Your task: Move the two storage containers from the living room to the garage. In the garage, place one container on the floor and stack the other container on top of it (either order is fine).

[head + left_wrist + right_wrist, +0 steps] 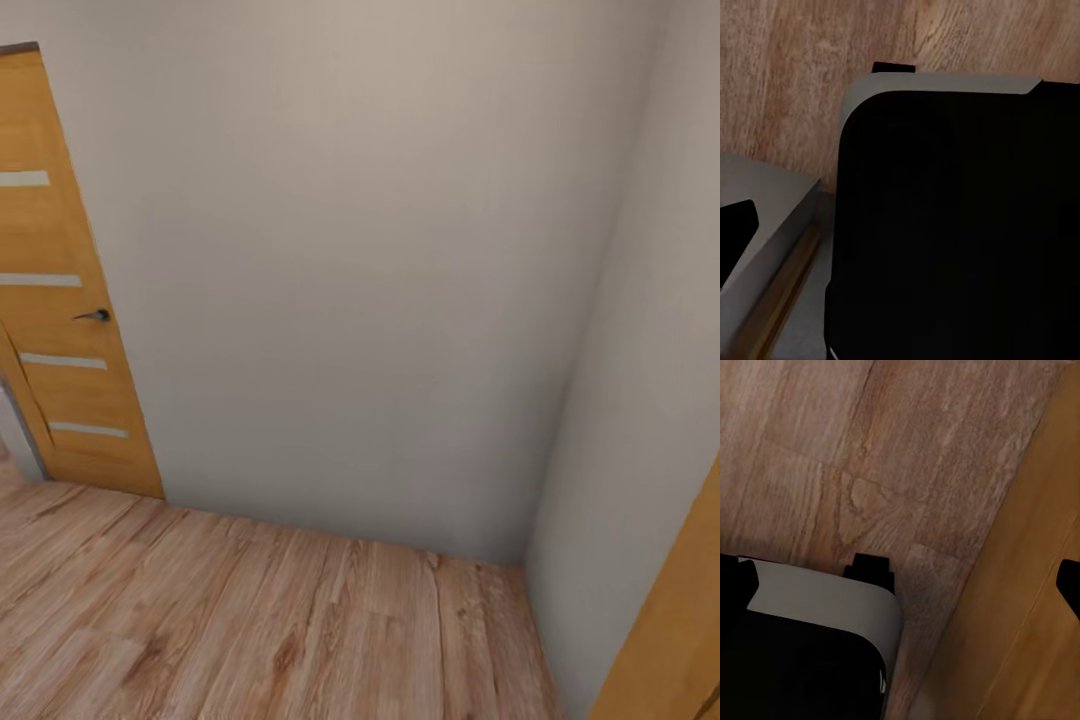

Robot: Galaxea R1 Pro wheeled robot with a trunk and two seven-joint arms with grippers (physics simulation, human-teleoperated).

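The two storage containers and the garage are out of view. I face a corner of plain beige walls [360,280] over light wood plank flooring [250,620]. My right gripper [901,581] is open, its dark fingertips [1069,585] far apart at the picture's edges, with nothing between them. My left gripper [900,225] looks open too: one dark fingertip [735,229] sits at the edge, the other is lost against my black base [960,225]. Both hang low over the planks beside the base.
An orange-brown wooden door [60,300] with a dark handle [95,315] stands at the left. Another orange-brown panel [670,640] cuts in at the lower right, also seen in the right wrist view [1027,607]. My grey-edged base [825,600] is close to it.
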